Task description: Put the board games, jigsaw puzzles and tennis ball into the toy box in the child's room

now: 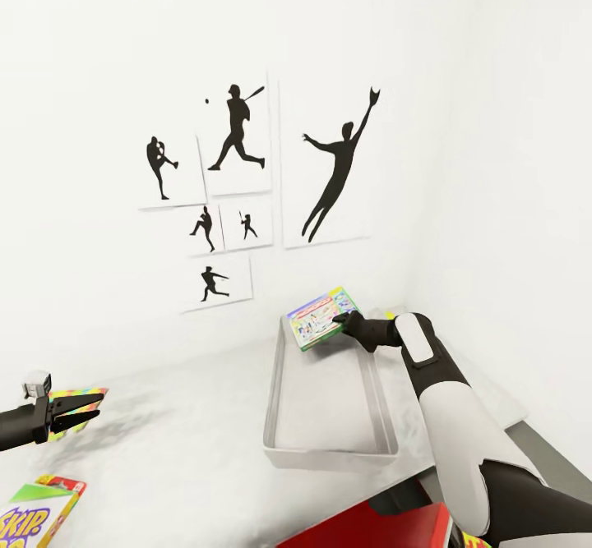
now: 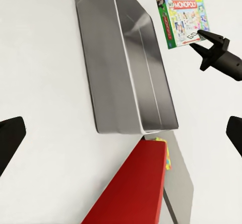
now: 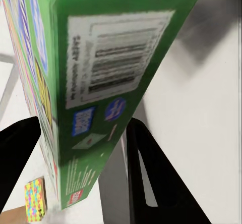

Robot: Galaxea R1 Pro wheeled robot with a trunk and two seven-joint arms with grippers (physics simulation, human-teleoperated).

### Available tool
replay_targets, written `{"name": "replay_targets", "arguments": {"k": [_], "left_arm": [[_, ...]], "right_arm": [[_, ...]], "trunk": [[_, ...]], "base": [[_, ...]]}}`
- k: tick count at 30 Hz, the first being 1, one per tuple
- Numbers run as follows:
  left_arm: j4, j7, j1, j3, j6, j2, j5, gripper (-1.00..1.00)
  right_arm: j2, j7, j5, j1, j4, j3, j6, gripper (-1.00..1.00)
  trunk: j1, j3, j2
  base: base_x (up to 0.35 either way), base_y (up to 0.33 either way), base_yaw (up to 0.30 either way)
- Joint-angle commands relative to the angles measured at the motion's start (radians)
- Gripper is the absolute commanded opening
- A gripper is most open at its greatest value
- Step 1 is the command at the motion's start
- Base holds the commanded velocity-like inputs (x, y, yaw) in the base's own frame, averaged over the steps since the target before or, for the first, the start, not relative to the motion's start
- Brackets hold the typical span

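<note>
Covering the back — wall: white wall [image 1: 99, 63] with six black baseball silhouette prints [image 1: 238, 133] pinned in a loose cluster.
Surface: white surface [image 1: 181, 449] spreading under both arms; a red panel [image 1: 386, 531] sits at its near edge, just in front of the toy box.
Toy box: grey metal toy box [image 1: 275, 384], a long open tray with low walls, standing on the surface; its inside looks bare in the left wrist view [image 2: 101, 72].
Right arm: white and black, reaching over the far right corner of the toy box.
Right gripper: right gripper [image 1: 347, 320], jaws closed on one corner of a green-edged Monopoly board game [image 1: 322, 318]; the box is tilted and in the air above the tray's far end, also seen at [image 2: 182, 19] and edge-on with its barcode label at [image 3: 101, 72].
Left gripper: left gripper [image 1: 82, 412], low at the left above the surface, jaws apart and holding nothing.
Jigsaw puzzle: multicoloured jigsaw puzzle [image 1: 78, 393] flat on the surface behind the left gripper's fingers.
Second game: Skip-Bo box [image 1: 37, 515] lying at the near left corner.
</note>
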Motion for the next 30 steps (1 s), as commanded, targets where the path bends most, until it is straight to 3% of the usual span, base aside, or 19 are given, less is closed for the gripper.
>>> {"name": "replay_targets", "arguments": {"k": [1, 8, 30], "left_arm": [[0.000, -0.005, -0.001, 0.000, 0.011, 0.000, -0.001, 1.00], [0.000, -0.005, -0.001, 0.000, 0.011, 0.000, -0.001, 1.00], [0.000, -0.005, -0.001, 0.000, 0.011, 0.001, -0.001, 1.00]], "right_arm": [[0.001, -0.020, -0.013, -0.002, -0.001, -0.005, 0.004, -1.00], [0.002, -0.066, -0.014, -0.004, -0.001, -0.006, 0.004, -1.00], [0.003, -0.070, -0.014, -0.010, -0.003, -0.003, 0.001, -1.00]], "trunk": [[0.001, -0.004, -0.002], [0.001, -0.015, -0.002], [0.001, -0.051, -0.002]], "base": [[0.000, 0.000, -0.001], [0.000, 0.000, 0.000], [0.000, 0.000, 0.000]]}}
